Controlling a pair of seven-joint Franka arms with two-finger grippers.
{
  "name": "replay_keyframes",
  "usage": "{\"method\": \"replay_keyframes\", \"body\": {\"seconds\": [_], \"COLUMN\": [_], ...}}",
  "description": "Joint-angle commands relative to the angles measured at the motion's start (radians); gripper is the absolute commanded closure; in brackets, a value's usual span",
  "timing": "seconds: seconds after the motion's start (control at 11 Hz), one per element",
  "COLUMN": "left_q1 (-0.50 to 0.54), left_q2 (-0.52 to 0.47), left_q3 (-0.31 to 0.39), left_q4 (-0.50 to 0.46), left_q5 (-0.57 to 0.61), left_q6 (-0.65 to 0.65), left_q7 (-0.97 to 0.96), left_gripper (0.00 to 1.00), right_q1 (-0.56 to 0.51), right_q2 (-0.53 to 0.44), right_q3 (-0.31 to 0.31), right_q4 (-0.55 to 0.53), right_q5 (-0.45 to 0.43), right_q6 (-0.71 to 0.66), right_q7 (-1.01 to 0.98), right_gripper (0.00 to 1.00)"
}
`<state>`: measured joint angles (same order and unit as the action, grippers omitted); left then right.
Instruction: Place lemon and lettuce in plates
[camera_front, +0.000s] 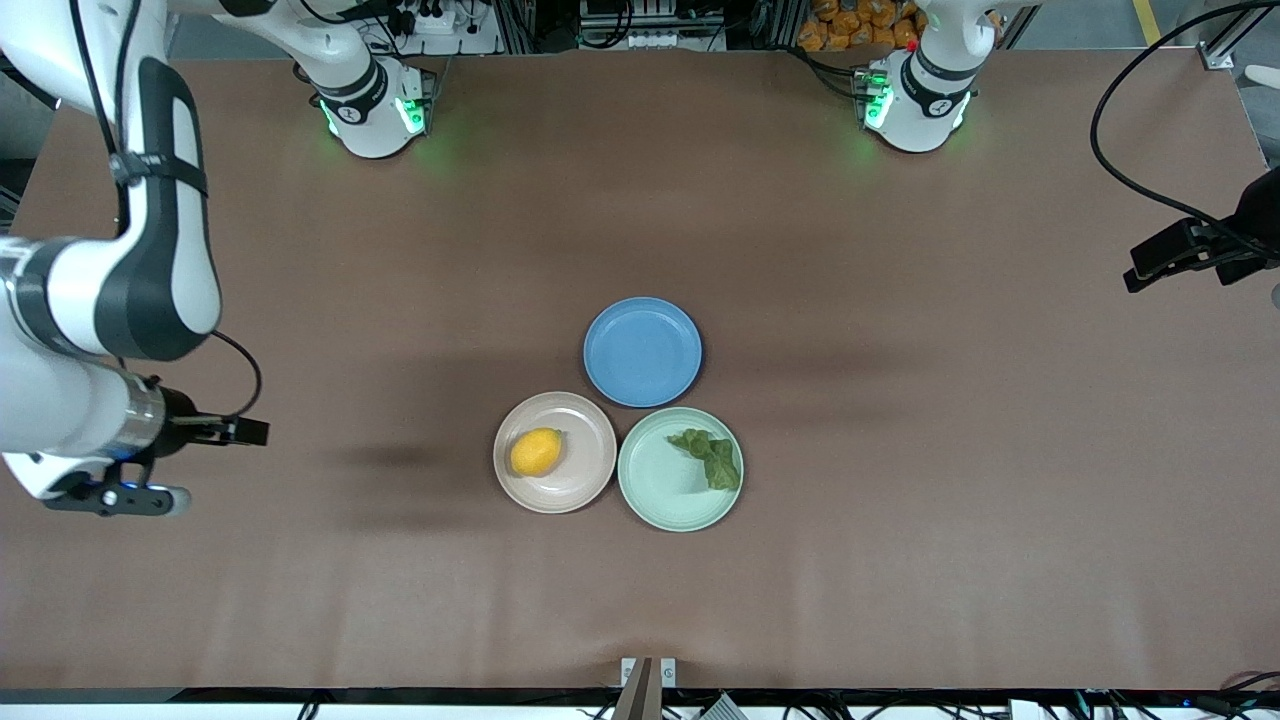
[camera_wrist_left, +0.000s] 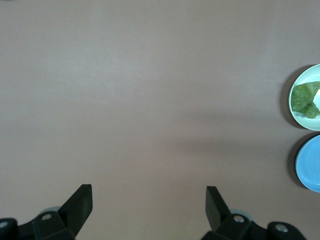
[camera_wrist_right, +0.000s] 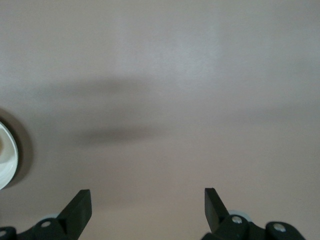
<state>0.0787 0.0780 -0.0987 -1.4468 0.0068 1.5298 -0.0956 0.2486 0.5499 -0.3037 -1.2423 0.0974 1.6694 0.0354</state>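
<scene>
I see the lemon (camera_front: 537, 452) lying in the beige-pink plate (camera_front: 590, 480), off-centre toward the right arm's end of the table, pointed tip toward the plate's middle. The lettuce (camera_front: 711, 457) sits in the mint green plate (camera_front: 660, 500), crumpled, near the rim on the side toward the left arm's end; the left wrist view also catches that lettuce (camera_wrist_left: 305, 100) on its plate (camera_wrist_left: 296, 80). The two plates lie side by side, rims touching or very nearly so, the beige-pink one toward the right arm's end. A blue plate (camera_front: 642, 352) sits just beside both, farther from the front camera, nested into the notch between them, with nothing in it; its edge (camera_wrist_left: 310, 165) shows in the left wrist view too. All three rest on the brown table (camera_front: 900, 450), roughly mid-width and somewhat nearer the front camera than the arm bases. My right gripper (camera_front: 235, 431) hangs over bare table well apart from the plates, toward the right arm's end; in the right wrist view its fingers (camera_wrist_right: 80, 210) stand wide apart with nothing between them, and a sliver of the beige-pink plate's rim (camera_wrist_right: 9, 160) shows at the frame edge. My left gripper (camera_front: 1150, 268) hangs at the left arm's end of the table, well apart from the plates; in the left wrist view its fingers (camera_wrist_left: 80, 205) are likewise spread wide over bare table and hold nothing. Neither claw touches any object.
</scene>
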Motion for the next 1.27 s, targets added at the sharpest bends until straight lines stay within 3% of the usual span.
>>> {"method": "replay_keyframes", "body": {"seconds": [0.0,0.73,1.18], "left_q1": [-0.003,0.003,-0.007], "left_q2": [-0.007,-0.018,-0.009], "left_q3": [-0.016,-0.032,-0.033], "left_q4": [0.002,0.006,0.009], "left_q5": [0.035,0.047,0.042], "left_q6": [-0.014,-0.020,-0.016], "left_q7": [-0.013,-0.013,-0.016], "left_gripper": [0.00,0.00,0.00], "right_q1": [-0.002,-0.074,-0.120], "right_q2": [-0.093,-0.258,-0.314], "right_q3": [0.008,0.006,0.005], "right_q4": [-0.020,-0.022,-0.022], "right_q5": [-0.042,-0.044,-0.045], "right_q6": [-0.052,-0.187,-0.247], "right_q7": [-0.005,-0.136,-0.227], "right_gripper": [0.00,0.00,0.00]}}
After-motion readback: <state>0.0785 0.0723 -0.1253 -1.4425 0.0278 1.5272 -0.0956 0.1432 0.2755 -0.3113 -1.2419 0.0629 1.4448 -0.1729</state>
